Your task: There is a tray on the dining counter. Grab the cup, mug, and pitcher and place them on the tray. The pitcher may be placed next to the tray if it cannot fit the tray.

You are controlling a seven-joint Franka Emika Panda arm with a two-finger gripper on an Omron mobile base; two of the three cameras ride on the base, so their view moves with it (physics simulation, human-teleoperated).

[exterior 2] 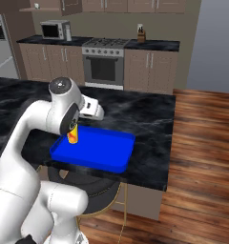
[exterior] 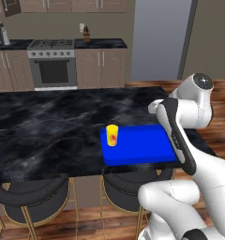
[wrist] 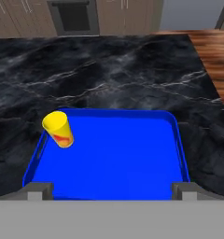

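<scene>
One of three is home: the cup [wrist: 58, 129] stands upright inside the tray [wrist: 132, 158], tucked into its far-left corner, just beside the rim. The tray sits on the table [exterior: 44, 122], near the right end and close to the near edge above the stools [exterior: 32, 199].

And the hand [wrist: 112, 191] hovers above the tray's near side, looking down over it, fingers [wrist: 39, 190] spread wide and holding nothing. Clean and free.

Mug and pitcher? Nowhere on this stretch of black marble, so by my reckoning the robot has to go looking for them, probably with a drive of the base.

Now the hazards. That cup is tall and narrow, and the forearm [exterior 2: 64, 121] hangs right over it in the right base view; a careless swing as the arm pulls away could clip it and tip it over. The tray lies near the table's edge too, so a hard nudge could shove it off. When the pitcher comes, crowding that corner risks toppling the cup; setting it far right looks safer.
</scene>
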